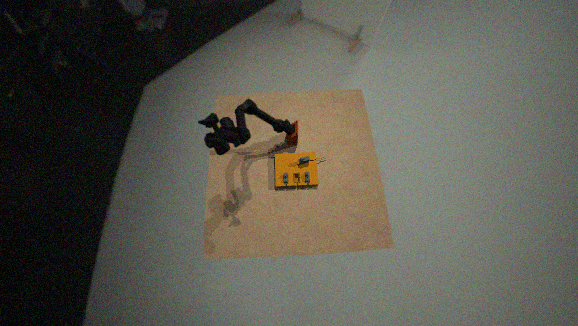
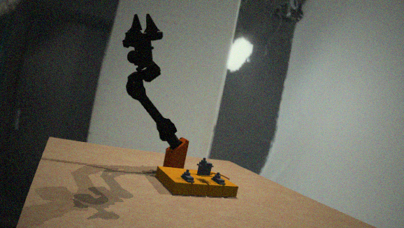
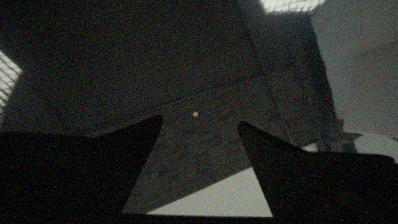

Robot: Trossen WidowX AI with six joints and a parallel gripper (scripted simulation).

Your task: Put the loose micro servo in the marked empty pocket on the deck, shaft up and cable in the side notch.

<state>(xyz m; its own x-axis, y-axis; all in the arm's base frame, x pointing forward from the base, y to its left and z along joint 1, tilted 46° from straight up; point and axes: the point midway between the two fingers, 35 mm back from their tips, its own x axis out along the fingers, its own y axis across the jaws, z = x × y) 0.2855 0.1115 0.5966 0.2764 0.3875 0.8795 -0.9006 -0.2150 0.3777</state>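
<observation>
The loose micro servo (image 1: 304, 160) (image 2: 204, 168) is dark grey and stands upright on the yellow deck (image 1: 285, 162) (image 2: 169, 173), behind the pocket row as seen in the exterior view. Its shaft end points up and its thin cable runs off to the right. The empty pocket (image 1: 297, 177) (image 2: 203, 180) lies between two seated servos; its depth is hard to make out in the exterior view. My gripper (image 2: 142, 15) (image 3: 201, 121) is open and empty, raised high above the table and far from the servo, fingers pointing up.
Two seated servos (image 1: 285, 178) (image 1: 307, 177) (image 2: 187, 176) (image 2: 219, 178) flank the pocket. The arm's orange base (image 1: 293, 136) (image 2: 176, 157) stands just behind the deck. The wooden table top (image 1: 300, 220) (image 2: 147, 213) carries the arm's shadow at left.
</observation>
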